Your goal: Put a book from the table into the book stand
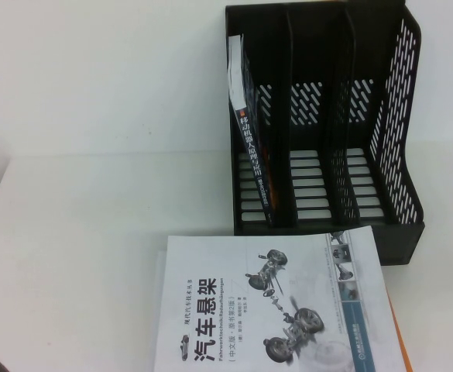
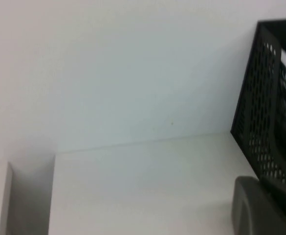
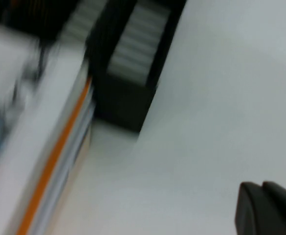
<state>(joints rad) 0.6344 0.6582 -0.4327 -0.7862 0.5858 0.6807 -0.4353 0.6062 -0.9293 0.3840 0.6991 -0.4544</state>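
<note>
You are looking at a task that appears essentially done: the black-covered book (image 1: 253,147) is standing on edge in the leftmost compartment of the black three-compartment book stand (image 1: 396,147), leaning slightly, its spine with white Chinese lettering facing you. The other two compartments are showing only their slotted bases. In front of the stand, the white car-suspension book (image 1: 276,306) is lying flat on top of a small stack on the white bench (image 1: 79,232), with an orange edge peeking out beneath it; that one is not your target.

Only a dark sliver of the left arm is showing in the high view. The left gripper (image 2: 260,208) is sitting just beside the stand's perforated outer wall, seen only as a dark corner in its wrist view, and its jaws are shut. The right gripper (image 3: 267,208) is hanging over bare bench, near the stand's front corner and the book stack; its jaws are shut too. Little seems left beyond parking both arms.
</note>
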